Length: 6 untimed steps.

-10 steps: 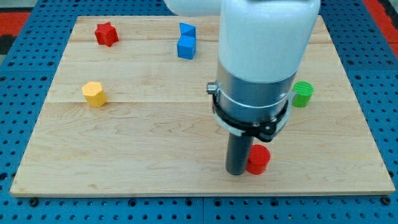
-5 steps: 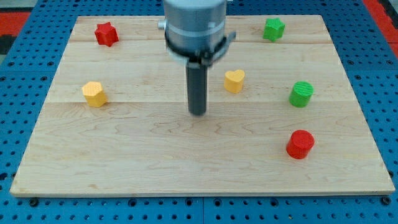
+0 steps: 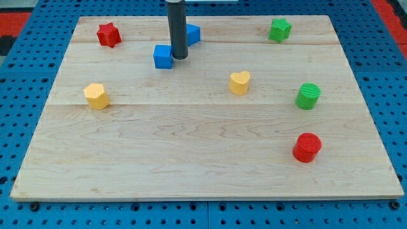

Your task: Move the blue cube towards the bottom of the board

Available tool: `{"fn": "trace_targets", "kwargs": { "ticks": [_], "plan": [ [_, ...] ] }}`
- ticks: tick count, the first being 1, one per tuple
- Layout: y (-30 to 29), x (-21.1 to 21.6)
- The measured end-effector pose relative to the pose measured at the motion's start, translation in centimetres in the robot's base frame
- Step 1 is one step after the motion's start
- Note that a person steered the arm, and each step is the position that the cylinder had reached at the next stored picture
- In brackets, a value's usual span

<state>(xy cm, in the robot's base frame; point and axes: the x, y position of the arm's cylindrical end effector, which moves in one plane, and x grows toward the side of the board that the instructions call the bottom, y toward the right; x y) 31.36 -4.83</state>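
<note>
No fingers here to open or close: my tip [image 3: 180, 58] sits touching the blue cube's [image 3: 163, 56] right side, not above it, so a downward push needs repositioning

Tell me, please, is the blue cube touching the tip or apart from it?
Touching, as far as the view shows: my tip sits right against the blue cube, on its right side, with no board visible between them.

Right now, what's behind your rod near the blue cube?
A second blue block sits behind my rod, only its right part showing; its shape is hidden. My tip rests at the blue cube's right edge. As far as the view shows, they touch.
</note>
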Motion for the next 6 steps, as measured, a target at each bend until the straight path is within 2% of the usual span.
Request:
{"fn": "trace_targets", "kwargs": {
  "ticks": [1,2,3,4,5,6],
  "plan": [
    [-0.7,-2.9],
    [-4.5,-0.3],
    [-4.8,2.9],
    [-8.6,1.3],
    [-9.1,2.9],
    [-6.3,5.5]
  ]
}}
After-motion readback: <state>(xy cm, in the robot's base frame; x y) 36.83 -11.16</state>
